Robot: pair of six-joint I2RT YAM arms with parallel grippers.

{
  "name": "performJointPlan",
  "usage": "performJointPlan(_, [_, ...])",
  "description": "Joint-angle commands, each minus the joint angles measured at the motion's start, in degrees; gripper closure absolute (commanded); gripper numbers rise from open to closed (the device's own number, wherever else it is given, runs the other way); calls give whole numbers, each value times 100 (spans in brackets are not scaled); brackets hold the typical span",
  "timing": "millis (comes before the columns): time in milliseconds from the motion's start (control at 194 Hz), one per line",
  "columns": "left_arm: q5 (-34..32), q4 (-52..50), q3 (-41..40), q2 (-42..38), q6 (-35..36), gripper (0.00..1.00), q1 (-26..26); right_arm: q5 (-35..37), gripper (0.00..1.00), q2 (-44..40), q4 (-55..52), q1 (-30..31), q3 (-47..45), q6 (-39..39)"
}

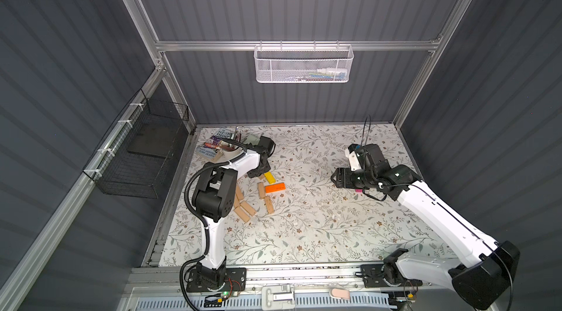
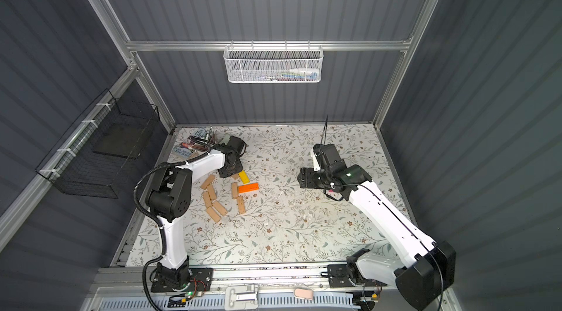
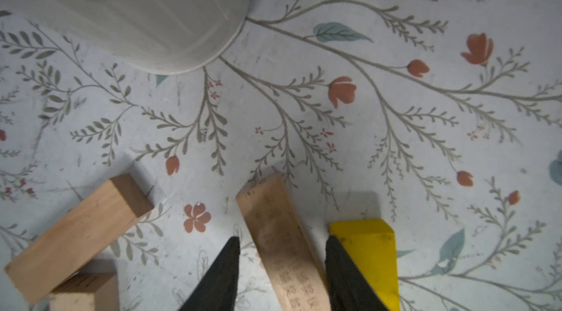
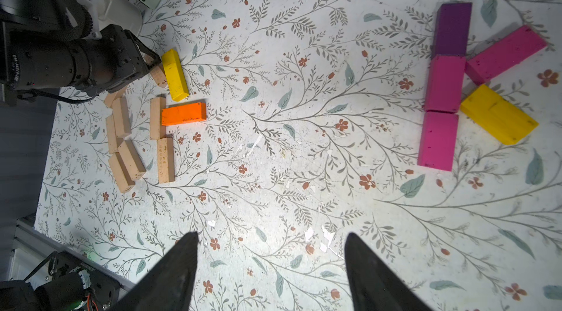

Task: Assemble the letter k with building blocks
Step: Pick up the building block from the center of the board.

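My left gripper point(image 3: 282, 241) is low over the pile at the mat's left, open, its jaws straddling a tan block with printing point(image 3: 282, 233); a gap shows on one side. A yellow block point(image 3: 371, 251) lies right beside one finger. An orange block point(image 1: 275, 187) and several tan blocks point(image 1: 244, 210) lie nearby in both top views. In the right wrist view a purple block point(image 4: 452, 28), two pink blocks point(image 4: 445, 86) in a column, a slanted pink block point(image 4: 506, 54) and a slanted yellow block point(image 4: 498, 113) lie together. My right gripper point(image 4: 270, 236) hovers open and empty.
A white cup of brushes point(image 1: 229, 148), a book point(image 1: 217, 139) and a pale green item point(image 1: 252, 139) crowd the back left corner behind the left arm. A black wire basket point(image 1: 143, 154) hangs on the left wall, a white mesh basket point(image 1: 304, 64) on the back wall.
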Motion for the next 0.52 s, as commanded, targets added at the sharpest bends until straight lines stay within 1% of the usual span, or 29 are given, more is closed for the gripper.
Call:
performJointPlan(0, [169,53,-83,107,80,58,53,-15,24,22,-171,47,162,52])
performJointPlan(67, [202,63,-112,98,79,62,52,-28,24,31,-184,51,186,66])
performJointPlan(149, [198,19,-131,98,45,62,53,-79,24,5,-191,56,217,86])
performJointPlan(186, [198,-5,-131,106,41,61,53,-101,23,-15,-189,57,212,96])
performJointPlan(268, [203,-44,-148,126,5,55,53,-119,23,-92,-180,61,216,127])
performJointPlan(335, [194,-83,-149,138,0,54,52,-115,23,-133,-179,60,209,148])
performJointPlan(510, [225,-101,-227,103,39,58,53,-149,23,-224,-162,62,174,252])
